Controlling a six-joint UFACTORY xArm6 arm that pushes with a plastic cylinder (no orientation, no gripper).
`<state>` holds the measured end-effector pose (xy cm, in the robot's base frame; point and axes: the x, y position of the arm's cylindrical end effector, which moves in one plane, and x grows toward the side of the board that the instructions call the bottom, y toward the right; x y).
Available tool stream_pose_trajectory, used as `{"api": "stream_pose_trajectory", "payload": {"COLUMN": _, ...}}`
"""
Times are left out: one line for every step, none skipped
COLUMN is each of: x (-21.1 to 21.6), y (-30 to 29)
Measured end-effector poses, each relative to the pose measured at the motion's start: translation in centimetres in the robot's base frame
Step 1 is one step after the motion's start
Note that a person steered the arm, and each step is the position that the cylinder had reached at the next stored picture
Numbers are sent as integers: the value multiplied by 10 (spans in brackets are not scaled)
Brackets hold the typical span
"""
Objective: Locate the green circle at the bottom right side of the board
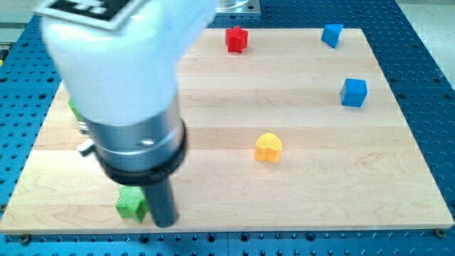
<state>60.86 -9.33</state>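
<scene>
My tip [164,224] rests on the wooden board [320,185] near its bottom edge, at the view's lower left. A green block [131,203] sits right next to the rod on its left, touching or nearly so; it is star-shaped. A second green piece [73,109] peeks out at the view's left, mostly hidden behind the arm, so its shape cannot be told. No green block shows on the board's bottom right.
A yellow heart-shaped block [269,148] lies near the board's middle. A red block [236,39] sits at the top centre. Two blue blocks [331,35] [353,92] sit at the upper right. The large white and grey arm body [121,85] hides the upper left.
</scene>
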Motion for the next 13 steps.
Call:
{"api": "stream_pose_trajectory", "payload": {"x": -18, "y": -23}}
{"api": "stream_pose_trajectory", "payload": {"x": -27, "y": -40}}
{"api": "stream_pose_trajectory", "payload": {"x": -24, "y": -9}}
{"api": "stream_pose_trajectory", "payload": {"x": -100, "y": 4}}
{"api": "stream_pose_trajectory", "payload": {"x": -116, "y": -56}}
{"api": "stream_pose_trajectory", "payload": {"x": -136, "y": -109}}
{"api": "stream_pose_trajectory", "payload": {"x": -159, "y": -152}}
{"api": "stream_pose_trajectory", "payload": {"x": -167, "y": -193}}
{"api": "stream_pose_trajectory", "payload": {"x": -206, "y": -197}}
{"api": "stream_pose_trajectory", "payload": {"x": -198, "y": -137}}
{"api": "stream_pose_trajectory", "payload": {"x": -156, "y": -69}}
{"api": "stream_pose_trajectory", "payload": {"x": -111, "y": -10}}
{"api": "stream_pose_trajectory", "payload": {"x": -95, "y": 28}}
